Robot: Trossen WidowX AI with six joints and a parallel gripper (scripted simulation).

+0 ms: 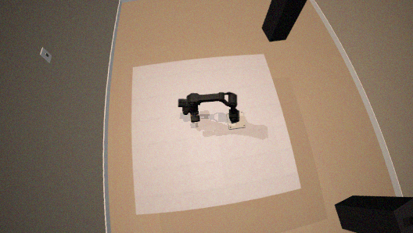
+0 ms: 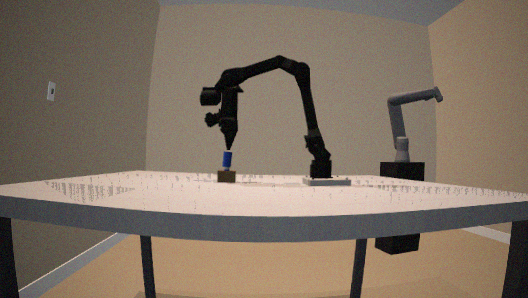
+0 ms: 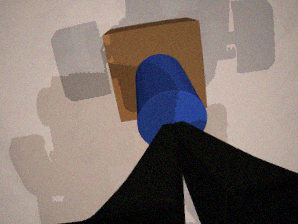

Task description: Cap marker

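Observation:
The brown holder block (image 2: 226, 177) (image 3: 150, 42) stands on the table (image 2: 280, 202). The blue cap (image 2: 227, 159) (image 3: 175, 106) sits over the marker above the block and looks slightly tilted in the exterior view. A short pale piece of the marker (image 2: 226, 169) shows between cap and block; the rest is hidden. My gripper (image 2: 228, 149) (image 3: 174, 133) is shut with nothing between its fingers, and points down. Its fingertips are at the cap's top face, near its edge in the wrist view; whether they touch it I cannot tell. In the top view the arm hides cap and block.
My arm's base stands on a pale plate (image 1: 237, 126) (image 2: 327, 182), to the right of the block in the exterior view. A grey arm (image 2: 396, 122) on a black pedestal (image 2: 402, 170) stands beyond the table. Shadows of my arm fall around the block.

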